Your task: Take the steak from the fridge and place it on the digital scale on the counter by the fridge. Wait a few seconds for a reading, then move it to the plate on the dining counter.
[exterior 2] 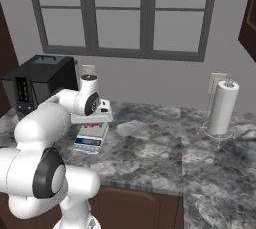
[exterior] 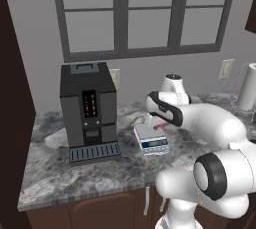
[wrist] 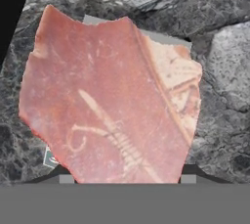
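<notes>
The steak [wrist: 110, 100] is hanging just ahead of the fingertips [wrist: 66, 178], apparently pinched between them, directly over the digital scale [exterior: 151, 139]. The gripper [wrist: 124, 176] is holding it low so it lands squarely on the platform, beside the coffee machine [exterior: 89, 110] on the counter [exterior: 75, 173].
</notes>
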Controlling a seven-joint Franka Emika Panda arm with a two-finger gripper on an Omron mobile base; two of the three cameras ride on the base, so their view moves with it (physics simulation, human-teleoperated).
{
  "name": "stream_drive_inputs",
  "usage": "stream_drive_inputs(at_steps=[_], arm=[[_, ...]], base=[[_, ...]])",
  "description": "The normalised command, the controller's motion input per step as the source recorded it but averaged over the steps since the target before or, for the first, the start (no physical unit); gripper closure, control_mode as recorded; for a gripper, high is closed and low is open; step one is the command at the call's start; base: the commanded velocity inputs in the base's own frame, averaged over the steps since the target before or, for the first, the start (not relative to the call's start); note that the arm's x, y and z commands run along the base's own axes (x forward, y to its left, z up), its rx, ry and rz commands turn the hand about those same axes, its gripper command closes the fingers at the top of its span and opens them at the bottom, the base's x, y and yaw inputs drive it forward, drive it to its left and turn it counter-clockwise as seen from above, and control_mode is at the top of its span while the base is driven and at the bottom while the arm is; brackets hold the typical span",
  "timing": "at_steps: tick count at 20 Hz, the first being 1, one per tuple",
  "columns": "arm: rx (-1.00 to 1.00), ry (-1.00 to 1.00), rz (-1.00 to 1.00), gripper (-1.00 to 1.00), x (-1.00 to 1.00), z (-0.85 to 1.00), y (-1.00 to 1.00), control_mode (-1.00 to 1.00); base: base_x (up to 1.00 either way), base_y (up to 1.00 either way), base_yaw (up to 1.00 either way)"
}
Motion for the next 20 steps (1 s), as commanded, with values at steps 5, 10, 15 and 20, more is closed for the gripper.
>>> stream_drive_inputs(at_steps=[5,10,15,20], arm=[[0.00,0.00,0.00,1.00,0.02,-0.27,0.05,-1.00],[0.00,0.00,0.00,1.00,0.18,-0.29,0.26,-1.00],[0.00,0.01,0.00,1.00,0.35,-0.13,-0.01,-1.00],[0.00,0.05,0.00,1.00,0.11,-0.37,0.00,-1.00]], base=[[0.00,0.00,0.00],[0.00,0.00,0.00],[0.00,0.00,0.00],[0.00,0.00,0.00]])
